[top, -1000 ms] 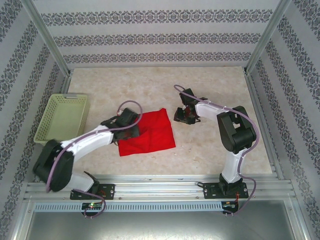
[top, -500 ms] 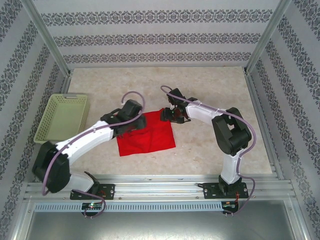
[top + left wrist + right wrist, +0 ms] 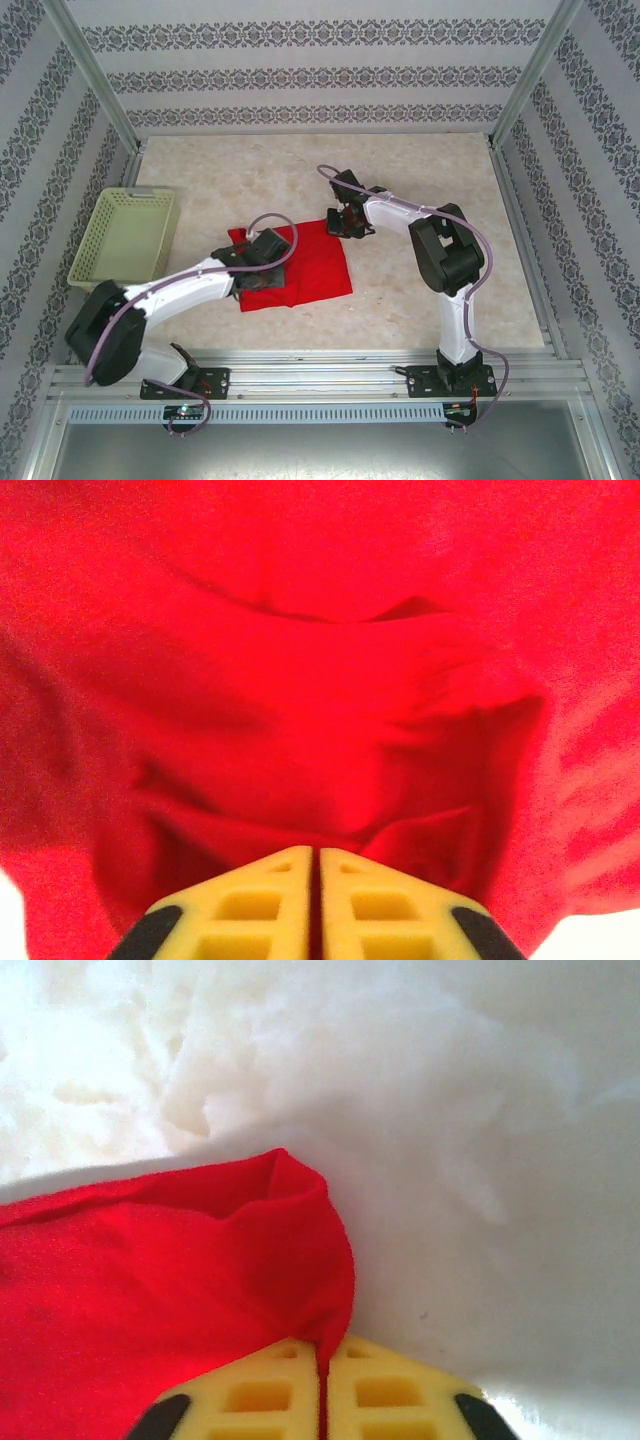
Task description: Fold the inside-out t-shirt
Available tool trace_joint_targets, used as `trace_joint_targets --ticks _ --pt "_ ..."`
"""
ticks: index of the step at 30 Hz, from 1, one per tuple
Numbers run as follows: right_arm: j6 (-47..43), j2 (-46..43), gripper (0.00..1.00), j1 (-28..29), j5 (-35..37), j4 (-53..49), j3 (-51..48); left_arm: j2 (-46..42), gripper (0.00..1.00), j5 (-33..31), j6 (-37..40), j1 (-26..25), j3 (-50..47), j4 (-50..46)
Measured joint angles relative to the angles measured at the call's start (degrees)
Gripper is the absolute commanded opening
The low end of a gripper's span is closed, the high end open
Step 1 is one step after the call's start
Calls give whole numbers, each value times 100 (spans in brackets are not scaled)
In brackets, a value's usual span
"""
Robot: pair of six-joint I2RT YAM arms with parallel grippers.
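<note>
The inside-out t-shirt [image 3: 315,265] lies as a bright red, roughly square bundle in the middle of the table. My left gripper [image 3: 264,252] sits over its left part. In the left wrist view its yellow fingers [image 3: 270,890] are shut, with red cloth [image 3: 320,680] puckered toward the tips [image 3: 316,852]. My right gripper [image 3: 343,220] is at the shirt's far right corner. In the right wrist view it [image 3: 322,1342] is shut on a raised fold of the red cloth [image 3: 150,1280], which runs down between the two pads.
A pale green basket [image 3: 125,235] stands at the left edge of the marble-patterned table [image 3: 430,170]. Metal frame posts and patterned walls close in the sides and back. A metal rail runs along the near edge.
The right gripper moved left to the shirt's far right corner and closed on it. The left gripper drew back toward the near side over the shirt's left part and closed.
</note>
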Motion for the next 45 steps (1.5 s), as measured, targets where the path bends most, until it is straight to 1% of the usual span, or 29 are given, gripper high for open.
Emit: trace_joint_targets --ticks 1,6,9,11,13,14,16,19,21,25,26,30,33,36,37,39,42,44,45 --pt "17 -2 1 -22 4 28 -4 -260 0 -74 -46 2 -186 -15" --pt "55 -120 0 -245 50 201 -221 -1792 0 -551 -509 122 -1104 -195" --pt "74 -310 0 -365 177 232 -476 -2448 0 -787 -828 236 -1537 -411" --pt "76 -442 0 -420 245 240 -656 -2660 15 -833 -905 299 -1694 -546" --pt "81 -566 0 -431 323 245 -813 -2693 24 -789 -813 304 -1681 -564" --pt "92 -599 0 -431 332 247 -852 -2636 29 -728 -737 304 -1613 -551" --pt "98 -647 0 -415 372 245 -905 -2288 42 -557 -457 275 -1259 -520" --pt "146 -723 0 -367 463 245 -979 -1384 56 -413 63 37 -350 -323" --pt "219 -800 0 -337 518 249 -1060 -761 63 -295 409 -177 254 -107" --pt "356 -979 0 -328 603 256 -1305 374 65 -111 957 -446 1110 146" --pt "380 -1012 0 -328 619 273 -1364 581 65 -85 1045 -466 1228 160" --pt "466 -1139 0 -330 662 317 -1558 1266 54 -4 1300 -487 1510 155" --pt "529 -1233 0 -334 697 343 -1683 1484 32 -59 1386 -487 1539 96" --pt "562 -1287 0 -341 750 382 -1768 1513 10 -245 1353 -476 1515 -13" --pt "568 -1307 0 -343 769 404 -1805 1475 6 -313 1309 -448 1467 -7" --pt "595 -1370 0 -354 802 431 -1891 1314 0 -424 1231 -402 1266 17" --pt "693 -1504 0 -422 859 470 -2070 758 0 -619 1008 -225 669 57" --pt "741 -1626 0 -492 911 494 -2227 192 0 -640 798 46 127 149" --pt "793 -1707 0 -525 940 509 -2332 -129 0 -614 671 267 -186 221"
